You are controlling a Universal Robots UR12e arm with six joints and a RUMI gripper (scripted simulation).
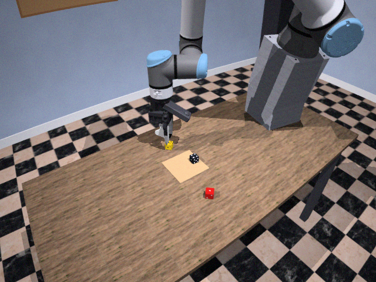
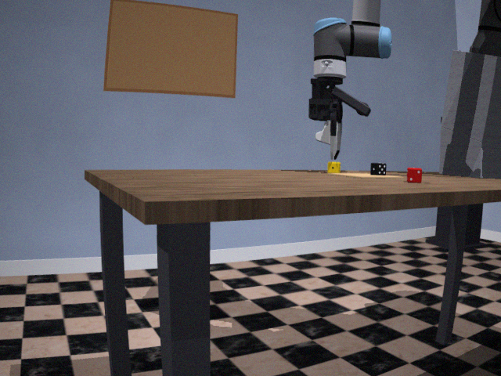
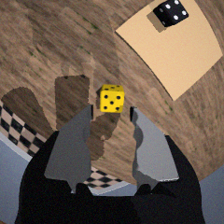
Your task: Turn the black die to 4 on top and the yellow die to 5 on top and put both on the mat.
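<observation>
claw (image 1: 167,141) (image 2: 335,157) (image 3: 111,106) apart, above yellow die (image 1: 168,145) (image 2: 333,167) (image 3: 112,99); die off mat (image 1: 182,171) (image 2: 354,175) (image 3: 173,56), 11 o'clock in top view. black die (image 1: 194,158) (image 2: 378,168) (image 3: 172,12) on mat.

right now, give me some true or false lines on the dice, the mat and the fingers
The yellow die has five pips on top. True.
The black die is off the mat. False: it sits on it.
The red die shows one pip on top. True.
The fingers are gripping the yellow die. False: they stand apart and hold nothing.
The yellow die rests on the wooden table, beside the mat. True.
</observation>
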